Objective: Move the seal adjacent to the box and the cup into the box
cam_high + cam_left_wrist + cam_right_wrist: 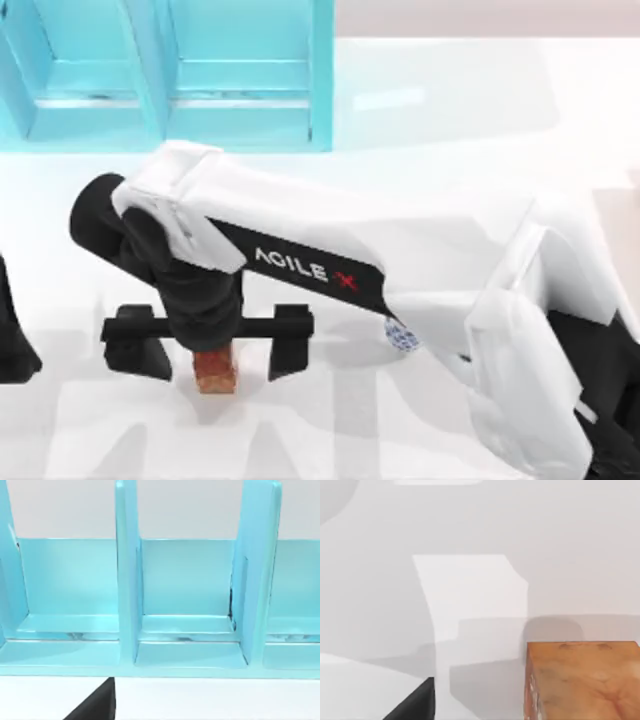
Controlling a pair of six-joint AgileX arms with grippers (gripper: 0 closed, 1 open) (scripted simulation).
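1. My right arm reaches across the bench from the right side to the near left, and its right tool hangs directly above the seal. The two dark fingers stand wide apart on either side of the block, well clear of it, so the tool holds nothing.
2. The seal stands on the bench at the near left, a reddish-brown block partly hidden under the wrist. In the right wrist view its orange-brown face sits close to the camera, resting on the white surface.
3. The cup peeks out from under the right forearm, near the middle of the bench; only a patch of its blue pattern shows.
4. The box is the cyan compartmented unit at the far left, well apart from the seal.
5. The left arm is parked at the left edge, its wrist camera facing the cyan box at the far side. I cannot tell how the left tool stands.
6. Judging from here, the grasp is not yet made. Risks:
   - If the fingers close while off-centre, one finger would meet the block first and push or twist it.
   - Closing too high would pinch only the top edge, and the seal could slip out in transit.
   - Moving to the far side toward the box, the forearm could knock the cup over.
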